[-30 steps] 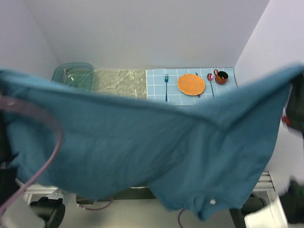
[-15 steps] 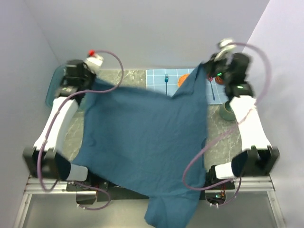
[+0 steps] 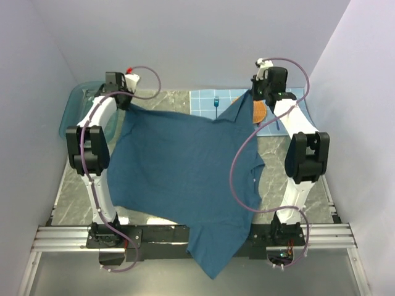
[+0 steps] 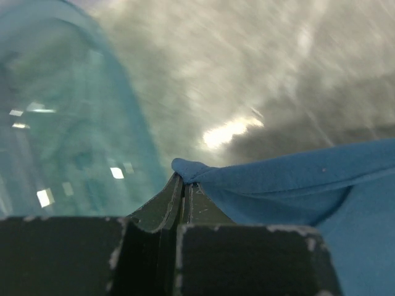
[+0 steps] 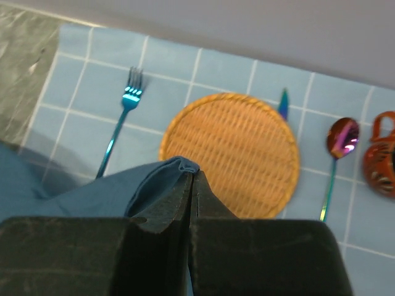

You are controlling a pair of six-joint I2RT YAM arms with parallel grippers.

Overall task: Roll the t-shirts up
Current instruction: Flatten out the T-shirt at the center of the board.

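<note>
One dark teal t-shirt [image 3: 185, 166] lies stretched over the table, one sleeve hanging past the near edge. My left gripper [image 3: 126, 102] is at the far left, shut on one corner of the t-shirt [image 4: 296, 185]; the pinched cloth bunches at the left gripper's tips [image 4: 185, 180]. At the far right my right gripper [image 3: 253, 94] is shut on the opposite corner. In the right wrist view a fold of the t-shirt [image 5: 80, 197] sticks out beside the closed right gripper [image 5: 193, 174], which hangs above the orange plate [image 5: 241, 154].
A translucent blue tub [image 3: 77, 108] stands at the far left, close to the left gripper. The checked placemat [image 3: 203, 105] at the back right carries a fork [image 5: 123, 117], the plate [image 3: 259, 114], a spoon [image 5: 339, 142] and a brown cup [image 5: 382, 160].
The shirt was held high, filling the camera's view; both arms have swung to the far side and lowered it, so it now lies spread over the table. Both grips have stayed shut.
</note>
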